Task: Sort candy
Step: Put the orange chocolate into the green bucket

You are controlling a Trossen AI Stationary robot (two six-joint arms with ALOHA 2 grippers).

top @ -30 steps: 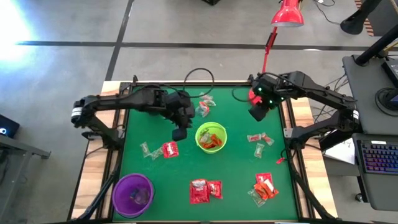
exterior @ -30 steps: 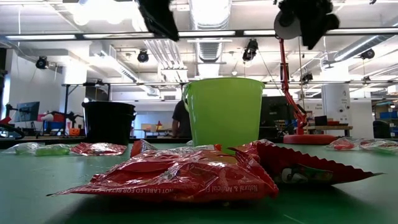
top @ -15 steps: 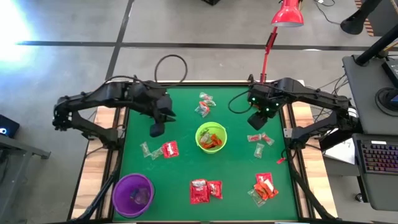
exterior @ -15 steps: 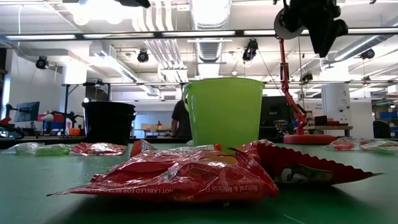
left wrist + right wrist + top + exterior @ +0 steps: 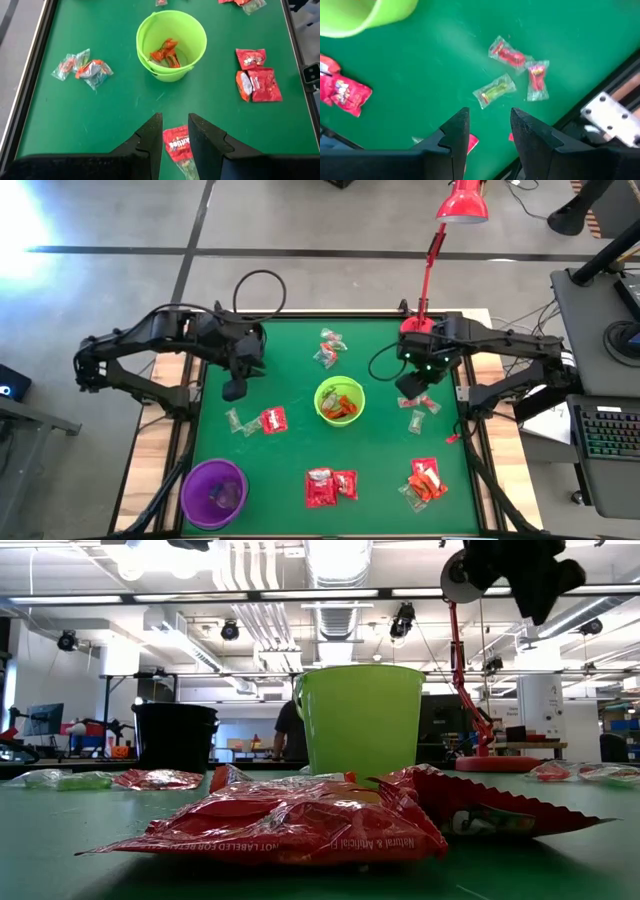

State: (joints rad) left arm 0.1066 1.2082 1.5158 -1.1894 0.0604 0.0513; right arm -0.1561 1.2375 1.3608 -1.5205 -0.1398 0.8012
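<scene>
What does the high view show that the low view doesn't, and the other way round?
Only the high view shows the purple bowl, the orange-red candy inside the lime-green bowl, and the left gripper, which hovers apart from the red packet. Only the low view shows the black bowl and the room behind the table. Both show the lime-green bowl, the red lamp and the right gripper, raised above the table.

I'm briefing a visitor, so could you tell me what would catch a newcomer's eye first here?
The lime-green bowl at the middle of the green table, with orange-red candy inside, stands out first. Red packets lie near the front edge. The left gripper and right gripper hover, open, to either side of that bowl.
</scene>
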